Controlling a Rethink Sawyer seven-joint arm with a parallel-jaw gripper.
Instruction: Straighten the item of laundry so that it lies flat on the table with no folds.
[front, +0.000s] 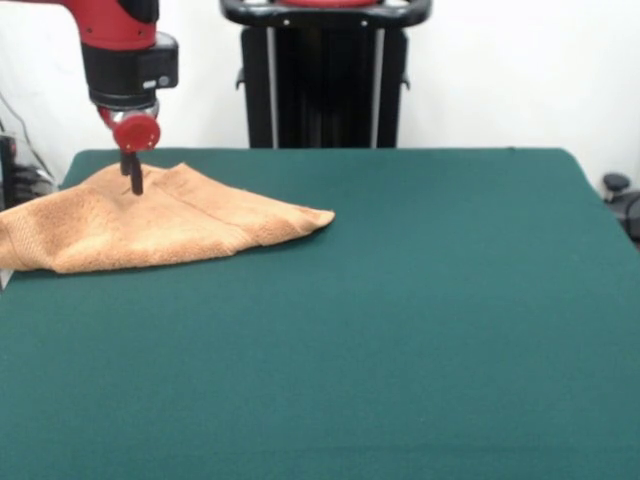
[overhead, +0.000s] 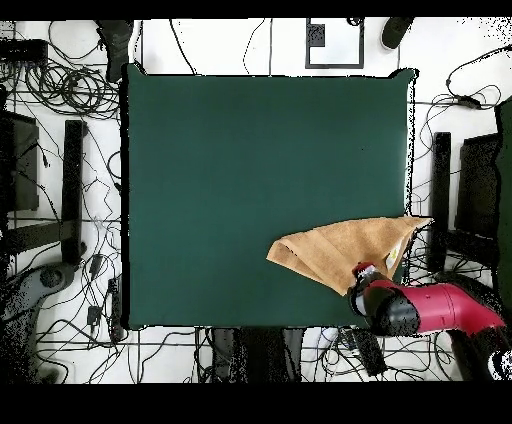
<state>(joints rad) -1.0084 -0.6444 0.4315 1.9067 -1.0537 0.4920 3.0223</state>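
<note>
The item of laundry (front: 150, 225), an orange-tan terry towel, lies folded over itself at the table's (front: 420, 300) left side in the front view, tapering to a point at the right. Its left end reaches the table's edge. My gripper (front: 134, 185) comes down on the towel's far upper edge, its dark fingers apart and just over the cloth. In the overhead view the towel (overhead: 340, 252) sits at the lower right of the table (overhead: 250, 170), one corner hanging past the right edge. There the gripper (overhead: 360, 272) is at the towel's lower edge, mostly covered by the red arm.
The black pedestal (front: 325, 75) stands behind the table's far edge. Cables (overhead: 60, 90) and black stands (overhead: 72, 190) surround the table on the floor. Green cloth stretches wide beside the towel.
</note>
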